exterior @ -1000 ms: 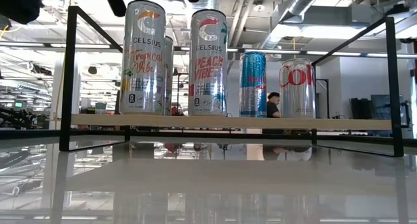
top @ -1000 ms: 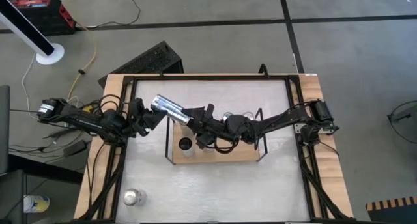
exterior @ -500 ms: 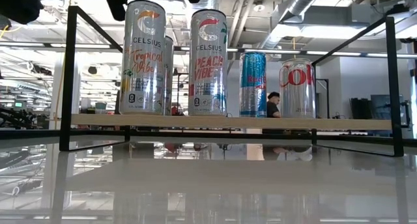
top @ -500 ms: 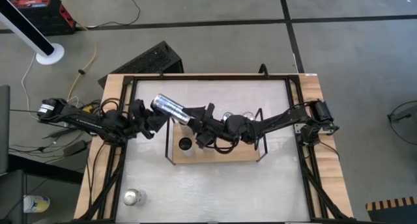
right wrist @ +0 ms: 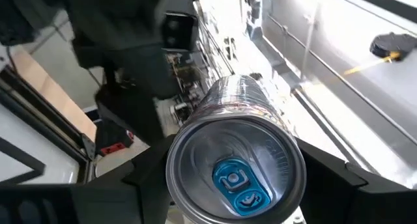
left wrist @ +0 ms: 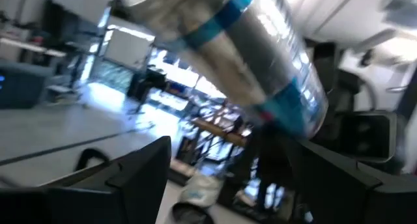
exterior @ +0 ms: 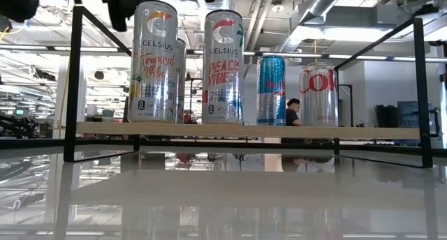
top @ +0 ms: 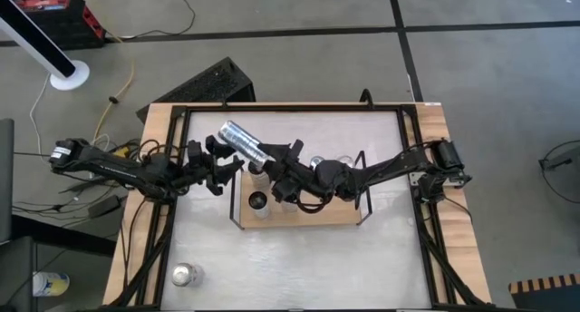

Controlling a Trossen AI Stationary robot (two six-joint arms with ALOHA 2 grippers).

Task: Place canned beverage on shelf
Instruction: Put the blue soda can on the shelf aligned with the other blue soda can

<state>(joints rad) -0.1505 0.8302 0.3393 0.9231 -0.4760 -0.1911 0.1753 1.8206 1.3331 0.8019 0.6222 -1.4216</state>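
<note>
We see the right gripper [top: 265, 160] grasping a slim silver can [top: 241, 145], tilted above the shelf [top: 340, 217]; the left gripper [top: 227, 164], fingers spread and released, sits just beside the can

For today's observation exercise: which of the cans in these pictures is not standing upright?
The silver can with blue bands, held tilted in the right gripper above the shelf's left end. The shelf's cans and the table's lone can stand upright.

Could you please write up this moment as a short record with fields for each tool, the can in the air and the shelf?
right tool: shut on slim silver-and-blue can, held tilted above the shelf's left end
left tool: open, beside the can, not gripping it
shelf: holds several upright cans
stray can: upright on white table, near front-left corner
</note>
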